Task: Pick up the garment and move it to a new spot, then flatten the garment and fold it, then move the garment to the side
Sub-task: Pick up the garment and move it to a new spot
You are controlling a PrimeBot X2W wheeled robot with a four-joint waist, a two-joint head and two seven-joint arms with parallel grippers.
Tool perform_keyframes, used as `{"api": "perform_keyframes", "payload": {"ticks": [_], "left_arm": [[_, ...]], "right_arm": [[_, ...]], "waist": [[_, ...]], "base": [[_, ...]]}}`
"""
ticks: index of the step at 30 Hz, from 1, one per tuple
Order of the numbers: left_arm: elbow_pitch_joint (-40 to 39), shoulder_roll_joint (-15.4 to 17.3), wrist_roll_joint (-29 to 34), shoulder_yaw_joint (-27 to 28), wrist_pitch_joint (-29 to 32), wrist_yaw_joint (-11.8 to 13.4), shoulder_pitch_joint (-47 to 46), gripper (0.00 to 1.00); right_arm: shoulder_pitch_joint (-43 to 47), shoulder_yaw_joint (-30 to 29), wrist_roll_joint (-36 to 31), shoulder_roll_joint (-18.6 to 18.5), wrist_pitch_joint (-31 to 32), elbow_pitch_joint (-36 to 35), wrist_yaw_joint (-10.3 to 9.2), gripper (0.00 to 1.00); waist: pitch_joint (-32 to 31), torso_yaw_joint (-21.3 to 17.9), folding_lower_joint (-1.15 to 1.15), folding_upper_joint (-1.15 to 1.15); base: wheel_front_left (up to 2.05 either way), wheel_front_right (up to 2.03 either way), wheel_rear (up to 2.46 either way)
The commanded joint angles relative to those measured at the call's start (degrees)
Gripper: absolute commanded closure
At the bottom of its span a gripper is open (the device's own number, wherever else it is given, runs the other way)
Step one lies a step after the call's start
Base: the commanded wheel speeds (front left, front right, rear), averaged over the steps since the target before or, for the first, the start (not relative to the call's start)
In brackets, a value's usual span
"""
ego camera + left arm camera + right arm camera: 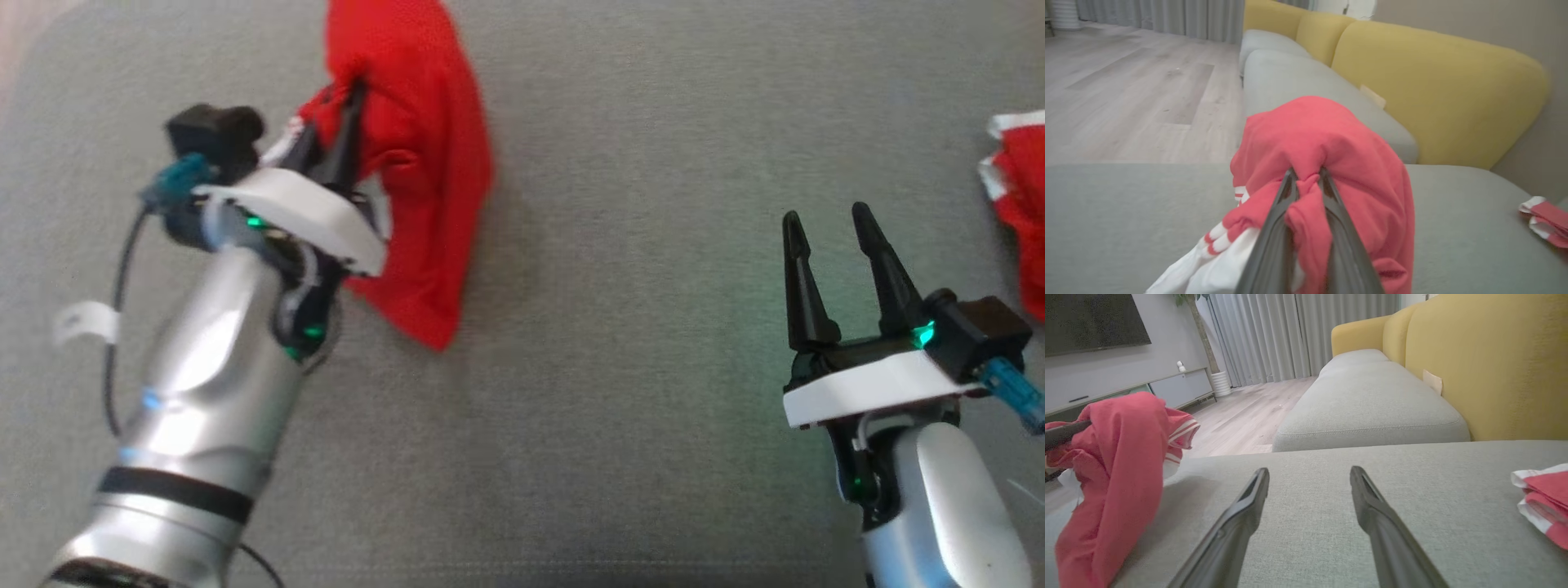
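**Step in hand: pick up and transfer.**

1. Left gripper (1306, 173): the jaws are closed on a bunched fold of the red garment (424, 163). In the left wrist view the cloth is pinched between both fingers and bulges out past the tips.
2. Garment position: in the head view it sits at 11 o'clock and hangs from the left gripper over the grey seat cushion (620, 367). In the right wrist view it drapes downward at 9 o'clock, with the white-striped cuff showing. Whether its lower end touches the cushion cannot be told.
3. Right gripper (826, 214): at 4 o'clock in the head view, jaws spread wide and holding nothing, well apart from the garment.
4. A second red-and-white cloth (1020, 188) lies at 3 o'clock, at the far edge of the cushion.

**Assessment.** The grasp appears secure, so the task is judged to be in its first stage. Flattening, folding and setting aside are not yet done.

**Next move calls for:**
- Carrying the garment to the bare stretch of cushion between the two grippers.
- Keeping well apart from the second cloth.
- Lowering the garment before release, so that it lands spread rather than heaped.
- Bringing the right gripper in to take an opposite edge for flattening.
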Motion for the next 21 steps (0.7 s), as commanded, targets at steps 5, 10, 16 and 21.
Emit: {"api": "perform_keyframes", "payload": {"ticks": [5, 10, 16, 21], "left_arm": [[-5.73, -2.57, 0.46, 0.01, -0.76, 2.74, -1.6, 1.0], [-8.78, -5.52, 0.09, -1.22, -1.08, 5.41, -4.48, 1.0], [-14.74, -6.52, -2.86, -1.58, -2.12, 9.84, -9.65, 1.0], [-16.5, -6.56, -3.82, -3.72, -2.34, 15.49, -7.95, 1.0]], "right_arm": [[-1.64, 2.51, 1.75, -0.04, -2.15, 0.23, -0.05, 0.0], [-2.7, 3.85, 3.23, -0.04, -3.89, 2.14, -0.05, 0.0], [-3.43, 4.72, 4.75, -0.04, -5.67, 4.26, -0.05, 0.0], [-4.02, 4.95, 5.08, -0.04, -6.74, 5.26, -0.05, 0.0]], "waist": [[-1.22, -5.04, 0.0, 0.0], [-1.32, -9.11, 0.0, 0.0], [-1.18, -12.48, 0.0, 0.0], [0.15, -13.2, 0.0, 0.0]], "base": [[0.0, 0.0, 0.0], [0.0, 0.0, 0.0], [0.0, 0.0, 0.0], [0.0, 0.0, 0.0]]}}
